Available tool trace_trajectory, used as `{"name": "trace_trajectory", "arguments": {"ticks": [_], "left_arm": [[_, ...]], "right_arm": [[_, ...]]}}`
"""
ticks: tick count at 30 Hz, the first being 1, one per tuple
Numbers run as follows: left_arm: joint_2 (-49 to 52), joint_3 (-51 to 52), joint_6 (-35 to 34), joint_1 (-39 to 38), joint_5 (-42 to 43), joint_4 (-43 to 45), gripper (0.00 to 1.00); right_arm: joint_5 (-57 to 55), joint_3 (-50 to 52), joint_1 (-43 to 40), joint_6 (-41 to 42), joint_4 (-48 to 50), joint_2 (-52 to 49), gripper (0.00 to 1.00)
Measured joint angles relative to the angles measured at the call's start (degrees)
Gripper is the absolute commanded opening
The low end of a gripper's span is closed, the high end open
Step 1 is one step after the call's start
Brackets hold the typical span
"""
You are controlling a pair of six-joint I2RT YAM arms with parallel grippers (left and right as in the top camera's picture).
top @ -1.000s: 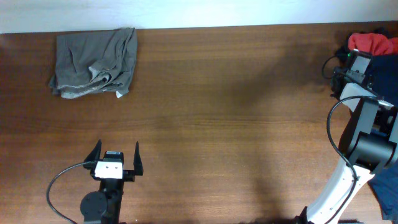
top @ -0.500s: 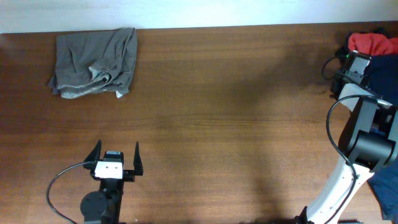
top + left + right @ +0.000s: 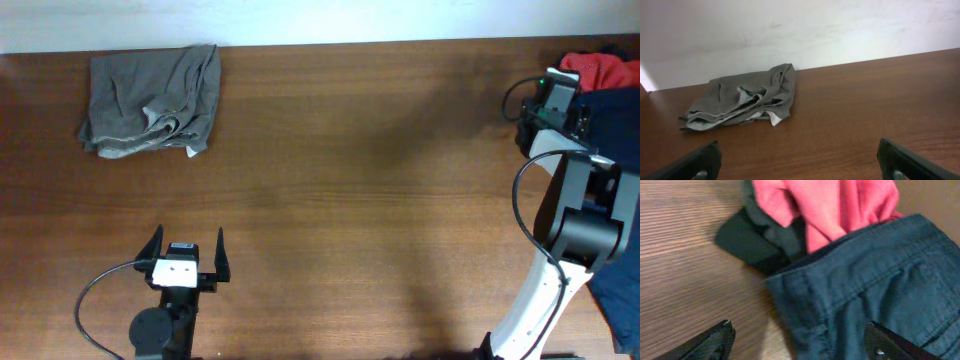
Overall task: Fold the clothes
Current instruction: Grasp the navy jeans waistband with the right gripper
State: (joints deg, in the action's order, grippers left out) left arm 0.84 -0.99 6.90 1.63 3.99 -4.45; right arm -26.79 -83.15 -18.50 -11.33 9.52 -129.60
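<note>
So I'm sitting at the wooden table with both arms out. In the overhead view my left pincer is hanging low at about 7 o'clock. Its fingers are spread wide apart, gripping nothing and pointing toward 12. The olive-grey garment is lying in a loose crumpled bundle up at 10 o'clock, close to the far edge and well apart from that pincer. Through the left wrist camera it's sitting toward 10 o'clock, just below the white wall.

My right pincer is reaching over to 2 o'clock, right where the other garments are heaped. Its fingers are standing wide apart too, and I'm not seeing any fabric pinched between them. Through the right wrist camera the navy blue garment is filling the 4 o'clock side with its seams showing, and its corner is lying between my two fingers. The bright red garment is bunching up at 12 o'clock, touching the navy one's edge. A near-black piece is poking out at 10 o'clock, touching both. Overhead, more navy fabric is showing at the 4 o'clock corner.
</note>
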Motion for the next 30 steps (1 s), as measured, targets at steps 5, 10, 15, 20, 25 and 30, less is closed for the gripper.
{"name": "trace_trajectory", "arguments": {"ticks": [5,10,15,20,25,30], "left_arm": [[0.0,0.0,0.0,0.0,0.0,0.0,0.99],[0.0,0.0,0.0,0.0,0.0,0.0,0.99],[0.0,0.0,0.0,0.0,0.0,0.0,0.99],[0.0,0.0,0.0,0.0,0.0,0.0,0.99],[0.0,0.0,0.0,0.0,0.0,0.0,0.99],[0.0,0.0,0.0,0.0,0.0,0.0,0.99]], "right_arm": [[0.8,0.0,0.2,-0.7,0.4,-0.1,0.87],[0.9,-0.2,0.2,-1.4,2.7,-1.7,0.86],[0.7,-0.6,0.2,-2.3,3.9,-3.8,0.87],[0.1,-2.7,0.1,-2.8,3.8,-5.1,0.87],[-0.2,-4.1,-0.3,-2.8,3.0,-5.9,0.8],[-0.8,-4.5,-1.8,-3.4,2.0,-6.4,0.53]]}}
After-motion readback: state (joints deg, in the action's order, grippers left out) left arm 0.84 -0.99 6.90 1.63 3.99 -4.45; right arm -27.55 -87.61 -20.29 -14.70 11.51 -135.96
